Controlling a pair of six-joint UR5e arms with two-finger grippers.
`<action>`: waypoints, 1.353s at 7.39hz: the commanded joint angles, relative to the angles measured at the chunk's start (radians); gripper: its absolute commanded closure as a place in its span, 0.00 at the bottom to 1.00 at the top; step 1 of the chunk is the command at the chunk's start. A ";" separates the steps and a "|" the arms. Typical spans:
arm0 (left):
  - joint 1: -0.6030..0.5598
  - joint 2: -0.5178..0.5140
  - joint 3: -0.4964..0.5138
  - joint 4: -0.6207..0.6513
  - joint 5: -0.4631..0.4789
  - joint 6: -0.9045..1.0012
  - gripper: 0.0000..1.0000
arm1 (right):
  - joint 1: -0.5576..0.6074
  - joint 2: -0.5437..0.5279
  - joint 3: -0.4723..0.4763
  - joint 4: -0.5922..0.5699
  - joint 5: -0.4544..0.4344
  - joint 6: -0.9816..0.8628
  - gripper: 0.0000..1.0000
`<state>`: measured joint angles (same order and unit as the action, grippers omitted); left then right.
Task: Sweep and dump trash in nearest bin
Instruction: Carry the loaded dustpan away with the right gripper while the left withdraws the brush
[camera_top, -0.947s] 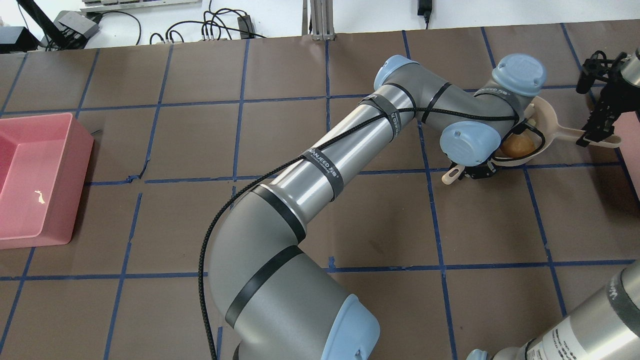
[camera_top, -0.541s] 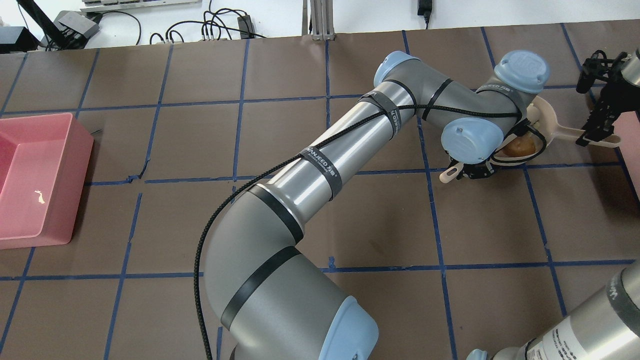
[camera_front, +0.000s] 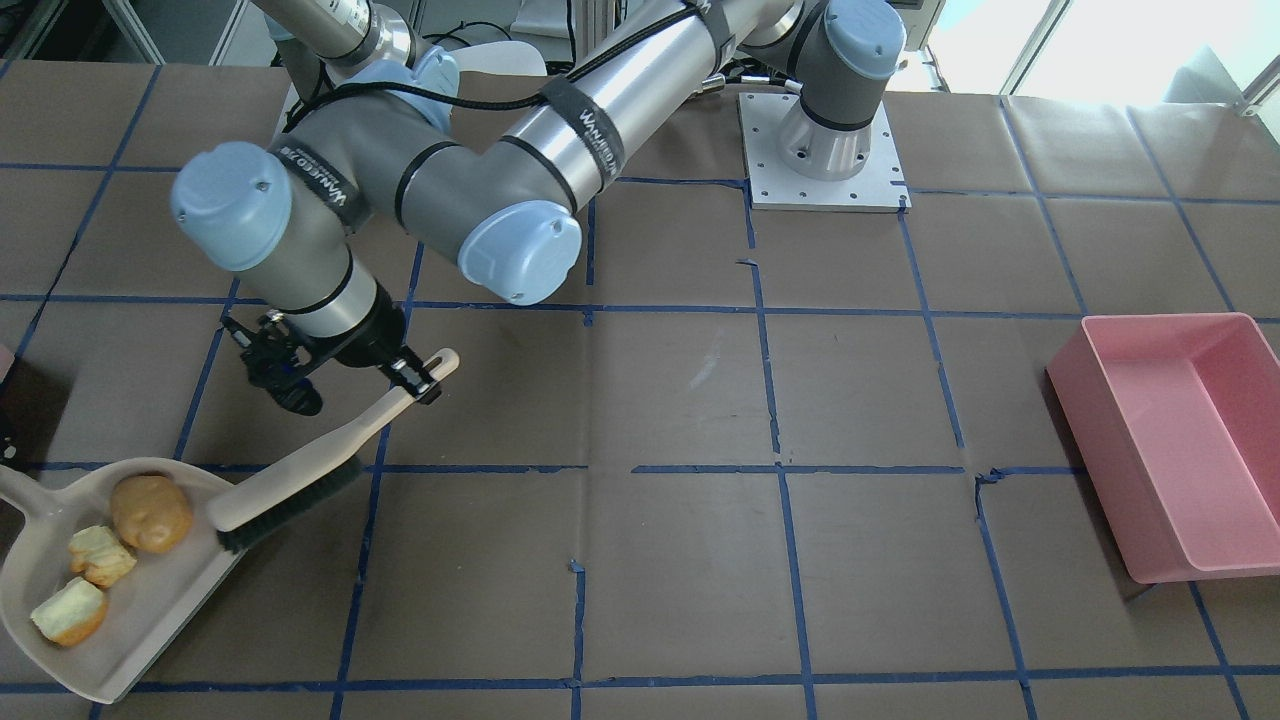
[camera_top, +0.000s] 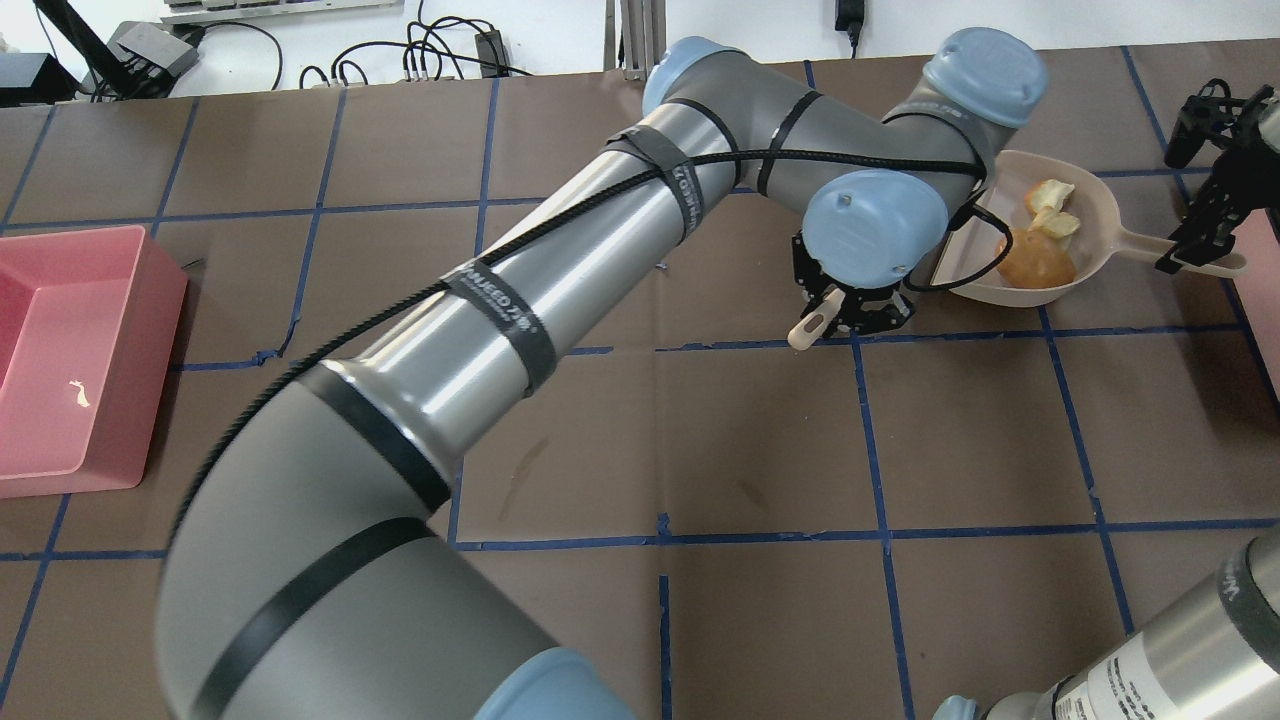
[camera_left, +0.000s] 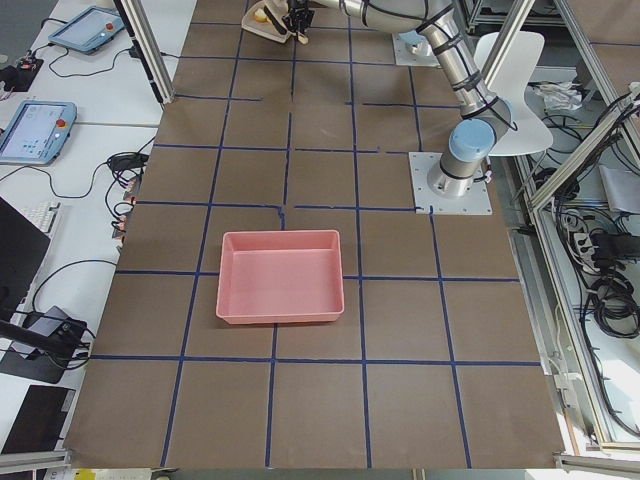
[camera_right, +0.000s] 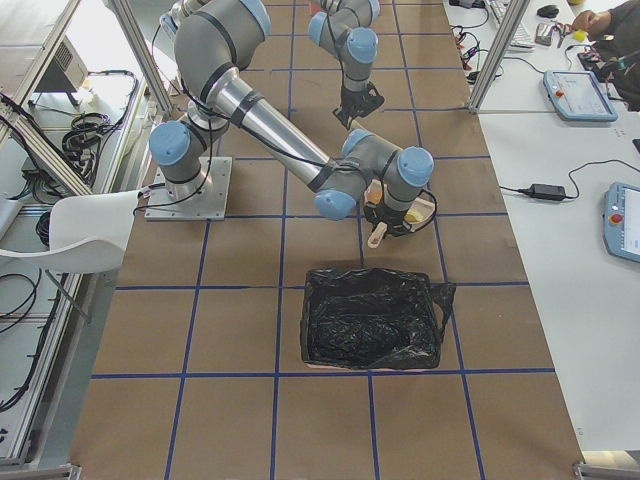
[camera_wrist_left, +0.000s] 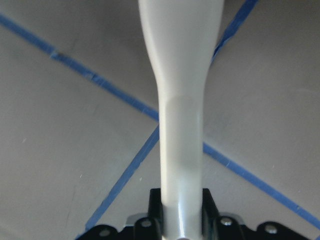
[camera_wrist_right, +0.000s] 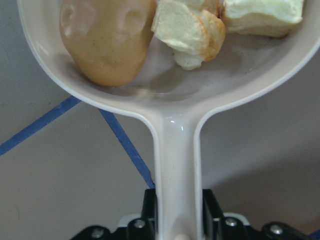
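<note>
Across the table, front-facing view: I log the tan lump (camera_front: 151, 513) and pale chunks (camera_front: 101, 556) (camera_front: 69, 611) inside the dustpan (camera_front: 150, 640). The lump lies just beside the bristles of the brush (camera_front: 300, 478), whose long axis slants up to my left gripper (camera_front: 415, 378), clamped on its handle. Overhead: the right gripper (camera_top: 1187, 257) clasps the pan's handle, and the pink bin (camera_top: 165, 300) is well apart across open paper. Right side: the black-lined bin (camera_right: 320, 290) is near the pan.

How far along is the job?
Done: rounded tan lump and two pale yellow chunks lie in the cream dustpan. In hand: right gripper grips its handle, left gripper the cream brush. Left: dumping, likely into the nearby black-lined bin.
</note>
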<state>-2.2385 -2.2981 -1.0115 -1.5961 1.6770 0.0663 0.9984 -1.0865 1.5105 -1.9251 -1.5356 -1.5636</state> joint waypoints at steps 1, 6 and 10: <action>0.054 0.272 -0.402 0.013 -0.006 -0.187 0.97 | -0.041 -0.053 -0.032 0.014 0.082 0.039 0.85; 0.224 0.463 -0.808 0.120 -0.226 -0.367 0.97 | -0.367 -0.321 -0.032 0.252 0.121 0.077 0.94; 0.197 0.436 -0.822 0.206 -0.256 -0.440 0.97 | -0.693 -0.369 -0.050 0.308 0.118 0.094 0.96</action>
<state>-2.0383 -1.8470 -1.8291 -1.4393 1.4294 -0.3532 0.3943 -1.4561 1.4617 -1.6293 -1.4165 -1.4815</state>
